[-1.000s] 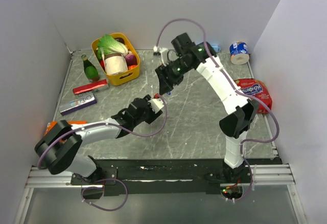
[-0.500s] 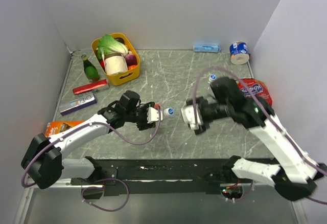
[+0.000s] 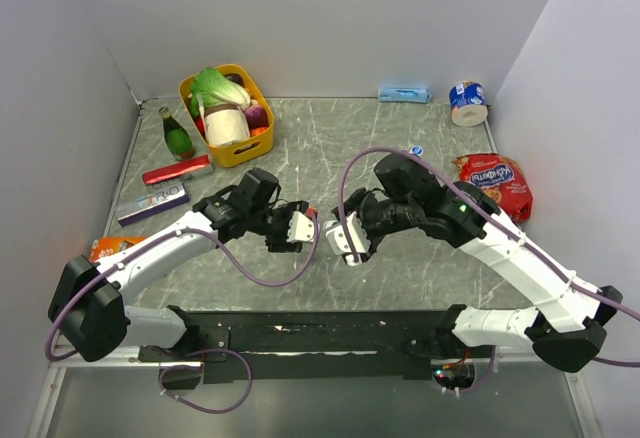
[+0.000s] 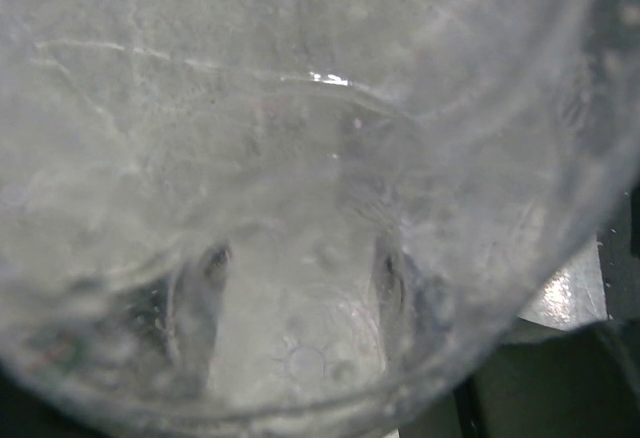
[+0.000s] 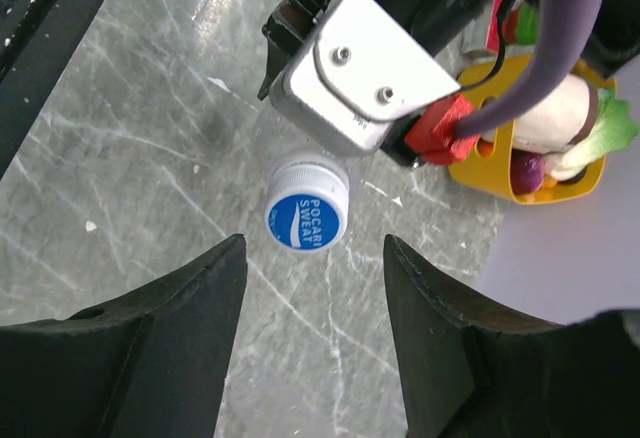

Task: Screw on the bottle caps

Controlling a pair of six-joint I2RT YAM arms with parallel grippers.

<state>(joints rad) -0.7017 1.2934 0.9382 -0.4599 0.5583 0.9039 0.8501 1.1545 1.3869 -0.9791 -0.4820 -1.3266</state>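
Right wrist view: a blue cap (image 5: pixel 307 218) faces the lens, seated on the neck of a clear bottle (image 4: pixel 300 208). It sits centred just ahead of the right end effector (image 5: pixel 315 253), whose fingers stand released either side without touching it. The left end effector (image 3: pixel 298 226) is clenched on the bottle's body, apparently to brace it against the twist to come. The bottle is held tilted above the bench (image 5: pixel 120 158), its long axis running from the left end effector straight toward the right one, cap end leading.
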